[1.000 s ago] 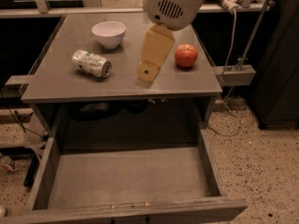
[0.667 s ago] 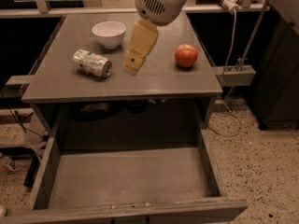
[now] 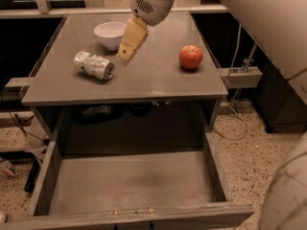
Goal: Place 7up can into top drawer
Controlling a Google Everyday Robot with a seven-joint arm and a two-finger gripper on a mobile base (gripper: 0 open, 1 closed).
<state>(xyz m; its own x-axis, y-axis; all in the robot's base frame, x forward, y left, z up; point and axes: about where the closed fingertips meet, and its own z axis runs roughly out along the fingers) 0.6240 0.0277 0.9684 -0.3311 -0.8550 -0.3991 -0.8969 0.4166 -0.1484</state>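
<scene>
Claw (image 3: 126, 54) now further left, near 7up can (image 3: 94, 65); apart or together unclear.

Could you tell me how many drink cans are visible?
1: the silvery-white aluminium 7up can lies on its side on the grey tabletop, left of the tan gripper. No others visible.
</scene>
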